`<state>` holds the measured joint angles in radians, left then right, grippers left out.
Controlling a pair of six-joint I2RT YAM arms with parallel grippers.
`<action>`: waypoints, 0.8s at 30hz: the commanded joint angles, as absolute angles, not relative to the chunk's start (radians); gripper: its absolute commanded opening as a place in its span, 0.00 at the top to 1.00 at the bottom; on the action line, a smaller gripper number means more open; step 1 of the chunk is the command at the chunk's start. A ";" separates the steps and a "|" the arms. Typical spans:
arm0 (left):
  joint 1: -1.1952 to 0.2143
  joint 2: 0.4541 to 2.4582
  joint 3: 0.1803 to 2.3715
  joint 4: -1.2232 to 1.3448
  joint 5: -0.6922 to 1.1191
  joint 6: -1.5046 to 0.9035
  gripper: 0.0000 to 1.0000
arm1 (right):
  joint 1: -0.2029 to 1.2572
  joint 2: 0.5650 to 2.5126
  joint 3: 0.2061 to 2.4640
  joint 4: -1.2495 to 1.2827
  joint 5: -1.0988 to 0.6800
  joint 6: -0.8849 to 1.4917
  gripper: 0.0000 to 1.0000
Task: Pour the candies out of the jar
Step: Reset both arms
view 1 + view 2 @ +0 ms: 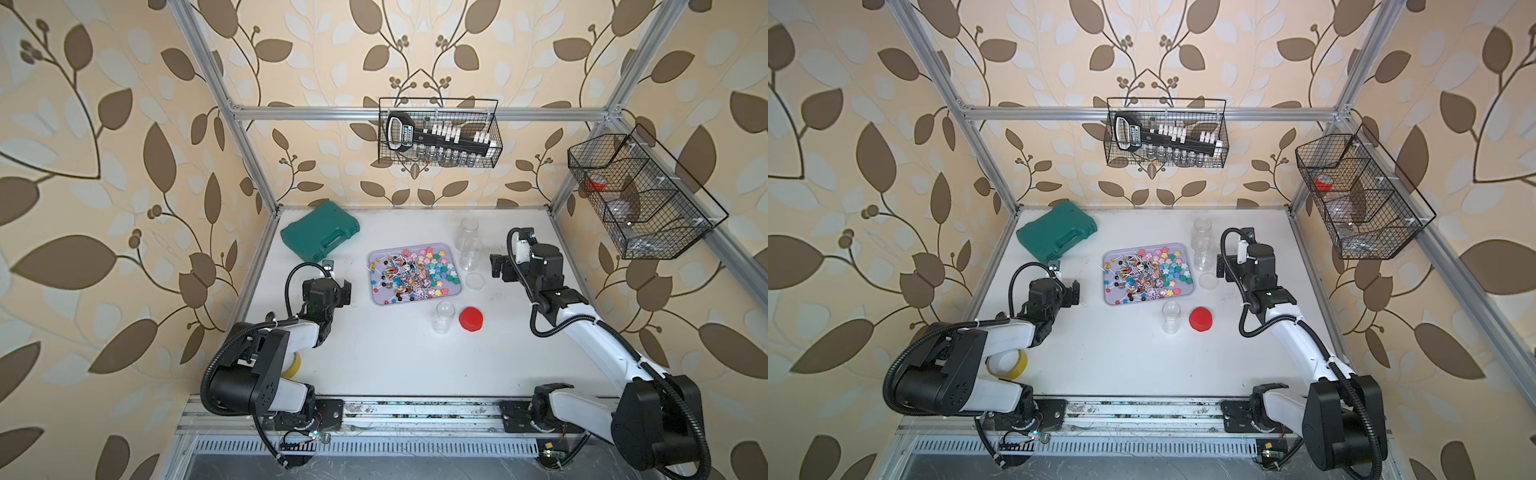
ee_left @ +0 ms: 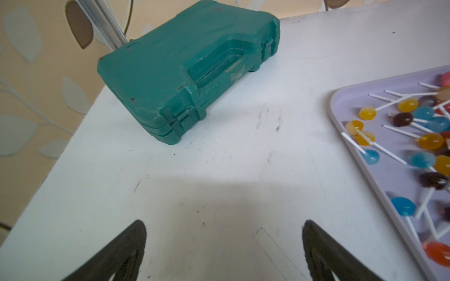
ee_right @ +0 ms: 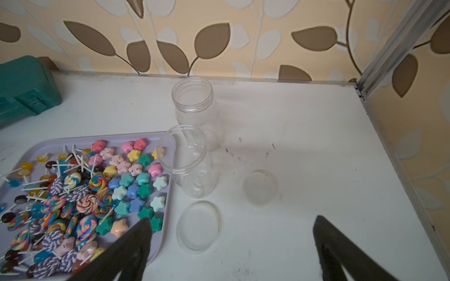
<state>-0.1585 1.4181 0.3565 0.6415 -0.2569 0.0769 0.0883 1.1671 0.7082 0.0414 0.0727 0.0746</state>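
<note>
Left end effector (image 2: 224, 222) and right end effector (image 3: 232, 219) gape empty (candies (image 3: 85, 194) cover the tray (image 2: 345, 104)).

Candies (image 1: 409, 272) lie in the tray (image 1: 372, 297) at the middle of my worktop (image 1: 395, 357), the case (image 1: 320, 232) in its far left corner, the back jar (image 1: 467, 230) and front jar (image 1: 471, 254) beside the tray toward the right edge.

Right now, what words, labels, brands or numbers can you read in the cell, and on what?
None legible.
Label on the black tool in the wire basket: lettering present, too blurred to read.
Candies, tray, jars, red lid, green case: no print visible.
</note>
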 commanded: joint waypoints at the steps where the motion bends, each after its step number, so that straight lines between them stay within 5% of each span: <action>1: -0.128 1.422 0.372 0.733 -0.173 0.066 0.01 | 0.062 1.137 0.622 0.189 0.157 0.240 0.01; 12: -0.030 1.505 0.397 0.733 -0.026 0.013 0.01 | 0.027 1.182 0.331 0.730 0.181 0.070 0.01; 24: -0.029 1.499 0.395 0.726 -0.025 0.012 0.01 | -0.022 1.505 0.231 1.157 0.057 0.062 0.01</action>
